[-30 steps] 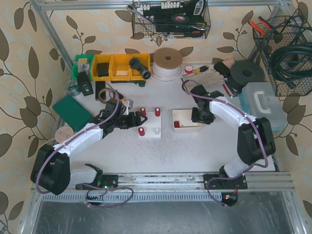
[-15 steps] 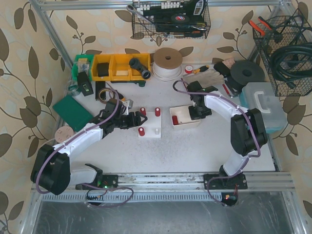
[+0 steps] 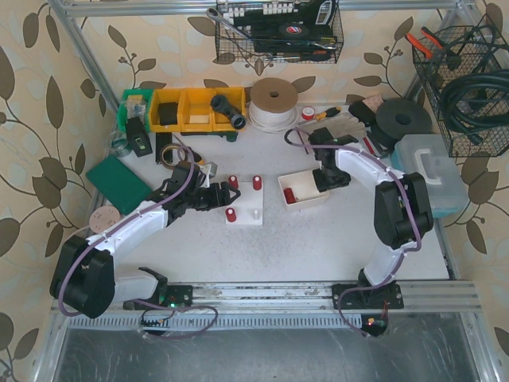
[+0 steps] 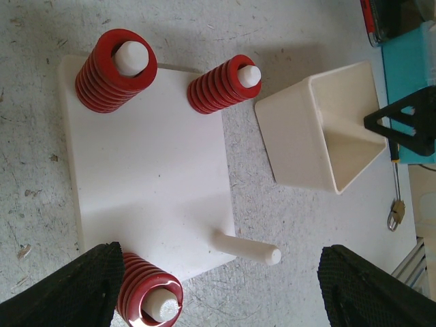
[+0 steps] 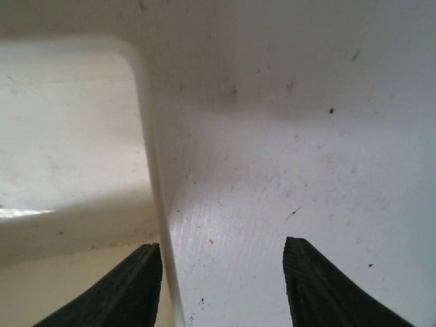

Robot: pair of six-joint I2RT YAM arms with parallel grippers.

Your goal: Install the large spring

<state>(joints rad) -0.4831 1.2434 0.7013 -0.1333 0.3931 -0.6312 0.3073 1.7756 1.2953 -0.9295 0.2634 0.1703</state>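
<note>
A white peg plate (image 3: 245,203) lies mid-table with three red springs on its pegs (image 4: 116,71) (image 4: 219,87) (image 4: 146,296); the first looks widest. The fourth peg (image 4: 248,246) is bare. Another red spring (image 3: 289,193) lies in the small white bin (image 3: 306,204) right of the plate. My left gripper (image 4: 225,300) hangs open over the plate's left edge, the bare peg off to the right of its fingers, holding nothing. My right gripper (image 5: 225,286) is open low at the bin's right end (image 3: 322,181). The bin's thin wall (image 5: 158,204) stands between its fingers, close to the left one.
Yellow parts bins (image 3: 191,109), a tape roll (image 3: 273,101) and black discs (image 3: 404,121) line the back. A green pad (image 3: 118,181) lies at the left and a clear lidded box (image 3: 429,171) at the right. Wire baskets hang above.
The right gripper has shifted toward the back, and the white bin has slid slightly that way with it. The left arm and the peg plate have not moved.
</note>
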